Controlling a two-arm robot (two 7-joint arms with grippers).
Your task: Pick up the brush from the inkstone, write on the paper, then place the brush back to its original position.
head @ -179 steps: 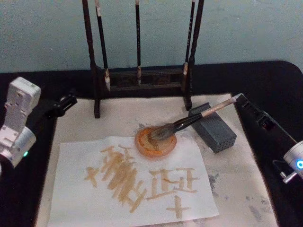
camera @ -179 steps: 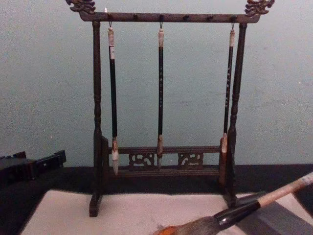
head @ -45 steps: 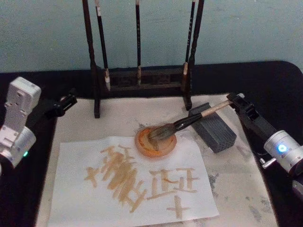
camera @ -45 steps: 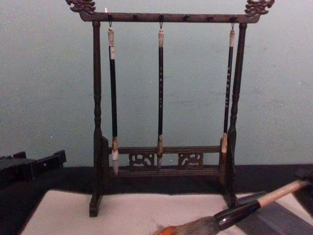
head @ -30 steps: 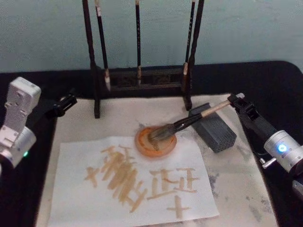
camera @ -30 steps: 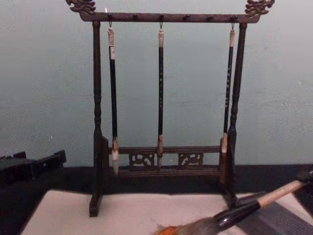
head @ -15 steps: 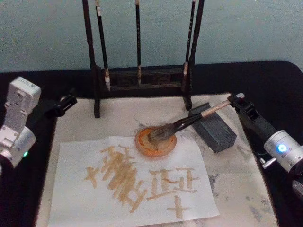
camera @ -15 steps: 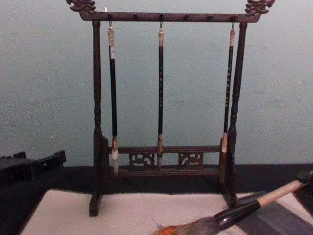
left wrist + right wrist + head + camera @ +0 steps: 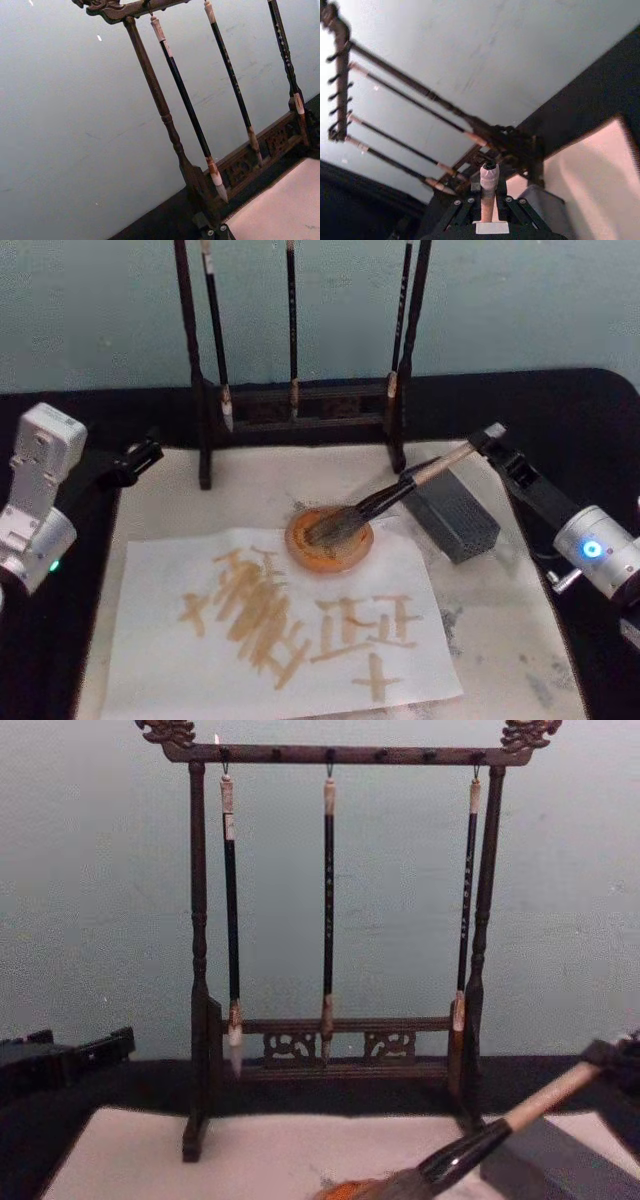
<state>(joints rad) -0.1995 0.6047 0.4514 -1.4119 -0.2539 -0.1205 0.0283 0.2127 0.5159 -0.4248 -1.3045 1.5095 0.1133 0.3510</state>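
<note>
A: Right arm status?
B: The right gripper (image 9: 489,436) is reaching in over the right edge of the mat (image 9: 250,485). It is pinching the tail end of the brush (image 9: 398,489). The right wrist view is showing the pale handle clamped between both fingers.
A: Brush attitude?
B: It is slanting down toward the left. The handle end is sitting high at the gripper and the black ferrule lower. The bristles are resting in the orange dish (image 9: 303,552) near the mat's middle.
A: Contact with the inkstone (image 9: 458,518)?
B: The handle is passing over the block's far left corner. In the chest view it is rising above the block's top and appears apart from it.
A: Inkstone location?
B: It is lying on the mat near the right edge, just right of the dish.
A: Paper?
B: The paper (image 9: 160,575) is lying flat on the mat's near half, its far edge meeting the dish. It is carrying orange strokes.
A: Left arm?
B: The left gripper (image 9: 148,452) is hanging idle by the mat's far left corner, over the black worktop (image 9: 560,410). Its grip state: open and empty.
A: Anything else?
B: The brush rack (image 9: 330,1025) is standing at the mat's far edge, with three slim brushes (image 9: 328,900) hanging from its top bar.
</note>
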